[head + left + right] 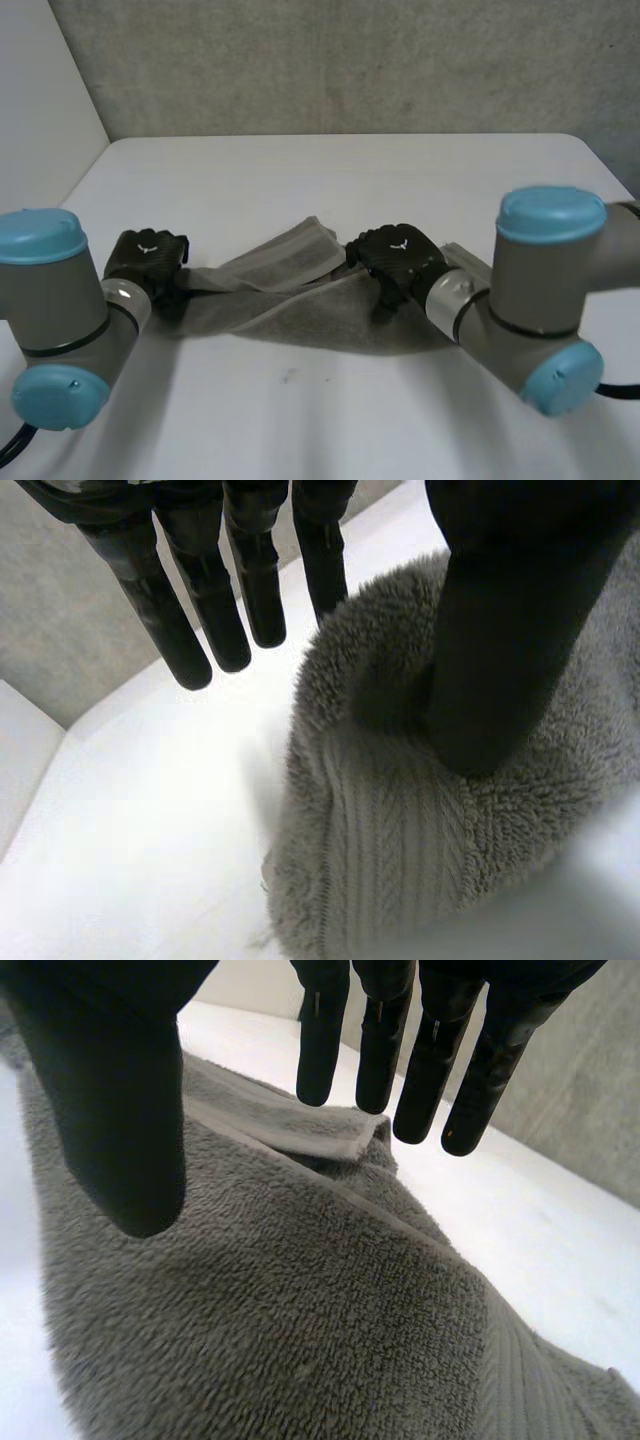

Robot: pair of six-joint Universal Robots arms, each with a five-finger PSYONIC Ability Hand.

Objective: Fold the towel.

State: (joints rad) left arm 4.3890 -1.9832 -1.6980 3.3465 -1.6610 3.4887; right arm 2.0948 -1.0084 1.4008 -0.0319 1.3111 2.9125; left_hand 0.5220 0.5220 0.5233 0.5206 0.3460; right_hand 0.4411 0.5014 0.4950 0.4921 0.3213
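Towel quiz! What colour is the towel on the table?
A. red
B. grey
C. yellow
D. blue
B: the towel lying rumpled on the white table between the left hand and the right hand is grey, and both wrist views show the same grey fluffy cloth.
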